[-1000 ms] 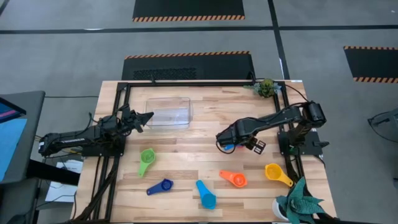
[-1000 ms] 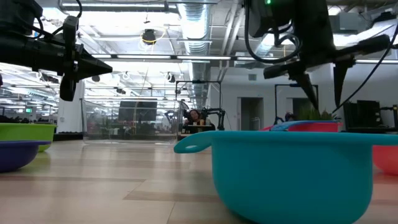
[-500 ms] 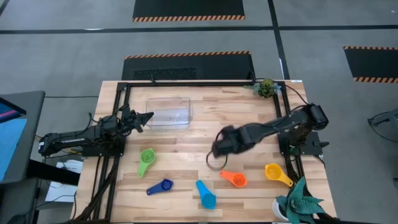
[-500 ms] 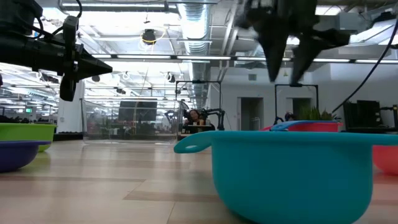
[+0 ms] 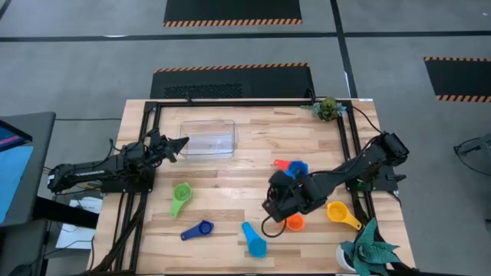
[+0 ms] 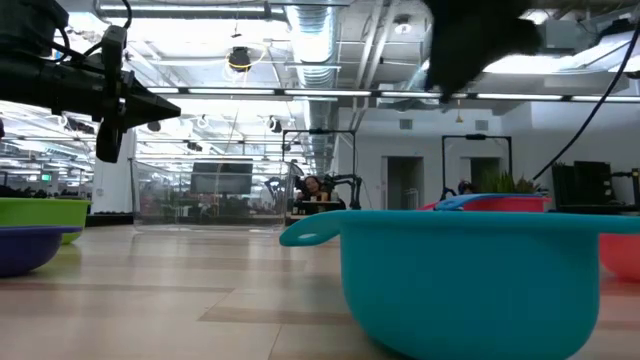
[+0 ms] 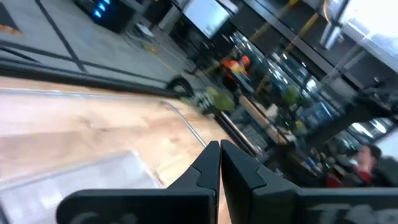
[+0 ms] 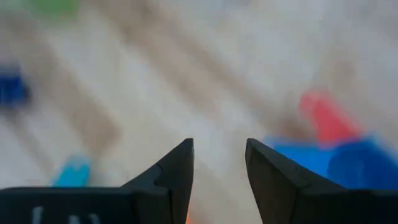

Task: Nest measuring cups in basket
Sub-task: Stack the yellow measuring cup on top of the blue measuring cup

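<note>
— Seven cups show loose on the bench (image 5: 230,165) from above, and none of them sits in the basket (image 5: 209,138), which stands toward the far edge, left of the middle.

— Where do they lie?

— The green cup (image 5: 181,193) is near the basket, on the side toward the front. The dark blue cup (image 5: 201,229) and the light blue cup (image 5: 254,244) lie along the front edge. The orange cup (image 5: 294,222) is partly under the right arm, and the yellow cup (image 5: 338,212) lies to its right. A blue cup (image 5: 296,168) lies near mid-bench with a red cup's handle (image 5: 281,164) poking out from it; how the two sit together I cannot tell.

— And the hands?

— The right hand (image 5: 270,205) hovers just left of the orange cup, fingers (image 8: 174,171) parted by a modest gap with nothing between them. The left hand (image 5: 179,144) waits just beside the basket's left wall, its fingers (image 7: 208,165) pressed together, empty.

— Anything else?

— A small potted plant (image 5: 328,107) stands at the far right corner, and in the level view the light blue cup fills the foreground.
</note>
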`<action>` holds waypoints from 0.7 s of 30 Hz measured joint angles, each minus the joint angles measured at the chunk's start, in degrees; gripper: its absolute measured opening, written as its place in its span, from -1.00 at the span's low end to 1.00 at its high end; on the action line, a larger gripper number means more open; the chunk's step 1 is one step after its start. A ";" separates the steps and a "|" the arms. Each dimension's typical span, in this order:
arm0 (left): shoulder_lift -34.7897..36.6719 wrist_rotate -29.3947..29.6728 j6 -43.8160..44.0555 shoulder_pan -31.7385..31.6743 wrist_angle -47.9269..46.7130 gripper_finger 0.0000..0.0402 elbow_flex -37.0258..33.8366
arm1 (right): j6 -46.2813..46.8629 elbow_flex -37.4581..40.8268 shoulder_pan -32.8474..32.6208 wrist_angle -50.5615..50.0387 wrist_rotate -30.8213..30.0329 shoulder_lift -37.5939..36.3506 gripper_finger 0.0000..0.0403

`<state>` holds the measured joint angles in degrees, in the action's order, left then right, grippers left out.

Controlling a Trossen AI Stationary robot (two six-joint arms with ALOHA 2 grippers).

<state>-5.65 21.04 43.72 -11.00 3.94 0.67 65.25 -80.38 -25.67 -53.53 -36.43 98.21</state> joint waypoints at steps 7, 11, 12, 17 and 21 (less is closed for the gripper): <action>-0.13 4.86 0.71 -0.05 2.48 -1.00 0.00 | -18.14 -4.20 5.41 -3.37 -18.04 -1.24 -0.19; -1.53 3.00 1.33 0.00 3.46 -1.00 0.00 | -22.55 -10.38 10.93 -18.09 -3.43 -2.73 -0.23; -2.04 4.27 3.65 0.00 2.69 -1.00 0.00 | -21.97 -11.78 12.05 -22.11 -0.86 -2.95 -0.24; -4.26 8.85 14.41 -0.03 0.40 -1.00 0.00 | -17.47 -15.09 15.30 -37.18 12.36 -6.16 -0.28; -6.30 5.81 10.78 -0.05 6.73 -1.00 0.00 | -15.37 -12.84 15.36 -32.49 28.56 -10.99 -0.31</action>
<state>-11.95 26.85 54.50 -11.06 10.68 0.67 49.87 -93.22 -10.31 -86.02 -7.87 87.22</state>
